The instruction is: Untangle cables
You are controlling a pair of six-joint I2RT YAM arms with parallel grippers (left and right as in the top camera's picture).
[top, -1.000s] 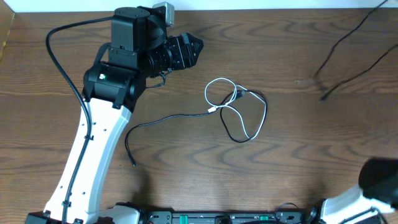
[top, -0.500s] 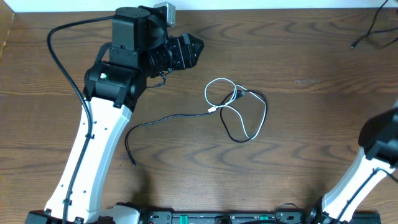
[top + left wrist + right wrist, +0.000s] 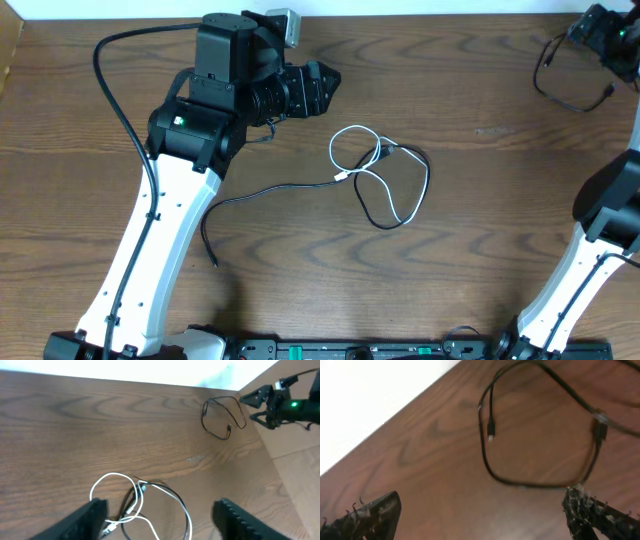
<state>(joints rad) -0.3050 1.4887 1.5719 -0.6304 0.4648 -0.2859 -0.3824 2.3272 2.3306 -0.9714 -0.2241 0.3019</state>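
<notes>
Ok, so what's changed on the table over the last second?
The right end effector came into view at the far right corner and opened, letting go of the thin black looped cable, which had trailed in from that edge. The left end effector shifted slightly right. The thin white cable and the long black cable tangled mid-table stayed put.

Right arm [image 3: 598, 255], white with black joints: now reaches from the near right edge up to the far right corner.
Right gripper [image 3: 597, 30]: jaws now wide apart.
Thin black cord [image 3: 530, 484]: no longer strung out; now a loose loop on the table, far right.
Left gripper [image 3: 325, 88]: shifted slightly right.
</notes>
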